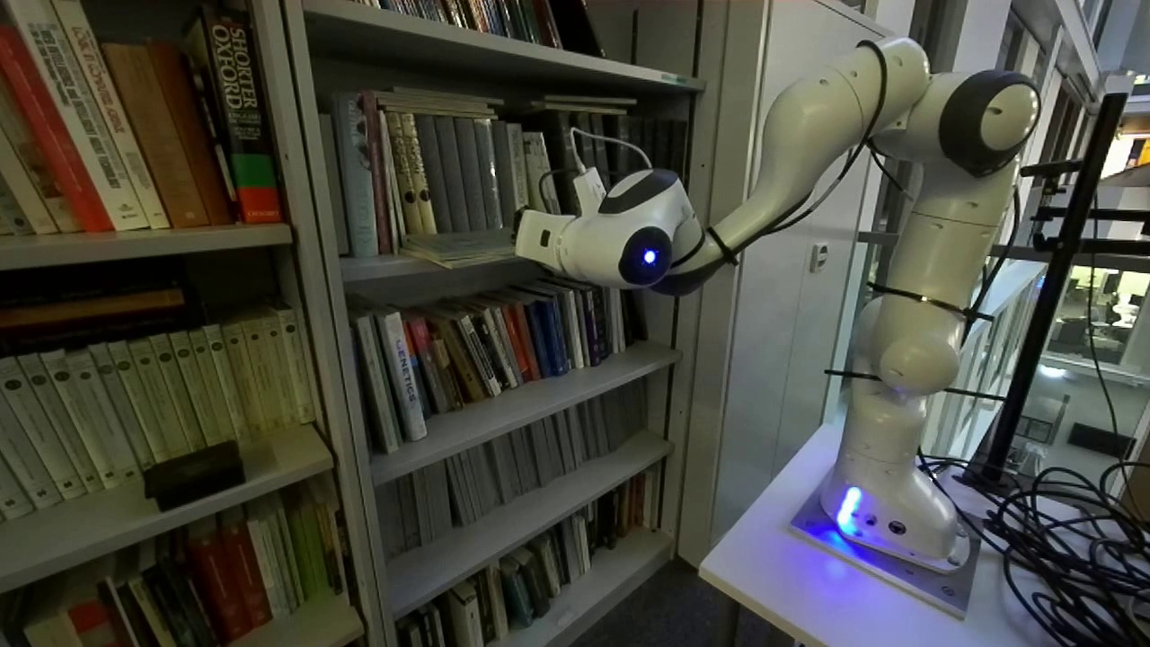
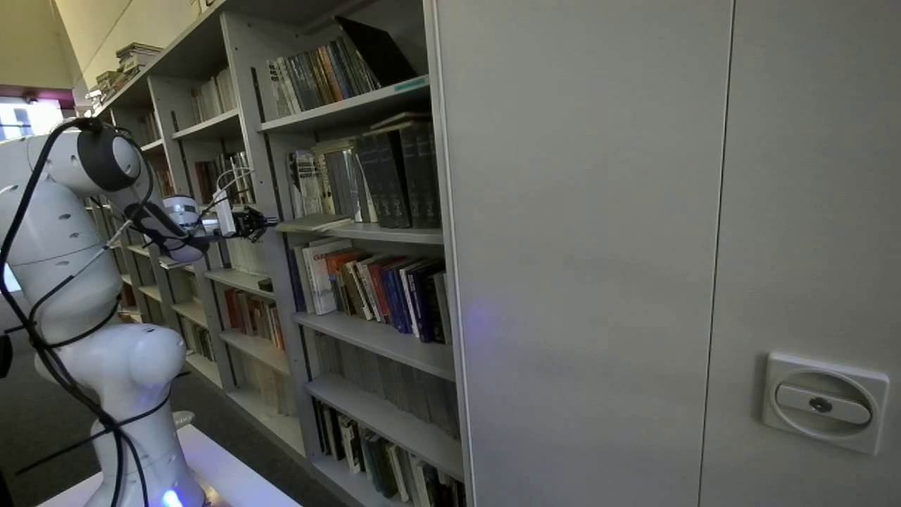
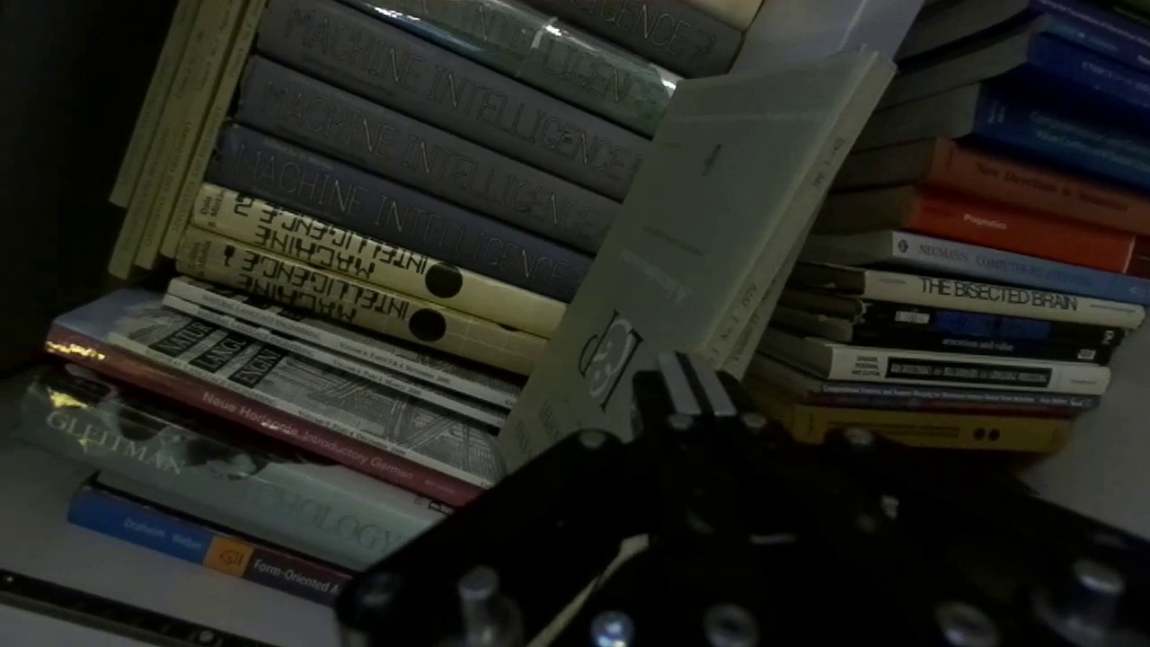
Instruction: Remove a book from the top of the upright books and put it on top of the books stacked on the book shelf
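Note:
The grey book shelf point(image 1: 530, 409) holds upright books point(image 1: 458, 171), with thin pale books point(image 1: 440, 101) lying flat on top of them. These top books point(image 3: 180, 135) also show at the left of the wrist view. A small stack of thin pale green books point(image 1: 458, 247) lies flat on the same board, in front of the upright ones; it also shows in an exterior view point(image 2: 317, 222) and in the wrist view point(image 3: 665, 243). My gripper point(image 3: 694, 382) is shut with its pads together, nothing visible between them, right at the stack's outer edge. It also shows in an exterior view point(image 2: 271, 222).
Another book row point(image 1: 485, 346) stands on the board below. A board point(image 1: 503, 36) runs above the top books. A paler unit with large volumes point(image 1: 108, 117) adjoins. The white table point(image 1: 764, 548) carries the arm base and loose cables point(image 1: 1060, 530).

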Controlling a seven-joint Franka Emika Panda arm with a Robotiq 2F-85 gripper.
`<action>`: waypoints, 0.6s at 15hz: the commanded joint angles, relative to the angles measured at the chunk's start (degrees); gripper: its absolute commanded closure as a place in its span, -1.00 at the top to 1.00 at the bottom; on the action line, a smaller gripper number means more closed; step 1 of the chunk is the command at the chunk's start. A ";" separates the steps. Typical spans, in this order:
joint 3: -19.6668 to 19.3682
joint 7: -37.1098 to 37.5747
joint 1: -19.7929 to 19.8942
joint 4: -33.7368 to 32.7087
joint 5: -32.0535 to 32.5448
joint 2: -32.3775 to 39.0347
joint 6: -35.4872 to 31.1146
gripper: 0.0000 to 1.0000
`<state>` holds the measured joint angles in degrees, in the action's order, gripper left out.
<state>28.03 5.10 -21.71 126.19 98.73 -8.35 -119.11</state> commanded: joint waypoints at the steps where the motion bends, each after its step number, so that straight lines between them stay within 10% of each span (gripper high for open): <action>1: -0.70 -2.35 -1.20 -3.07 3.69 1.76 1.73 -1.00; 9: -0.74 -5.56 -1.39 -6.27 6.55 6.70 2.03 -1.00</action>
<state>28.03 1.15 -21.86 121.88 104.07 -3.99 -119.11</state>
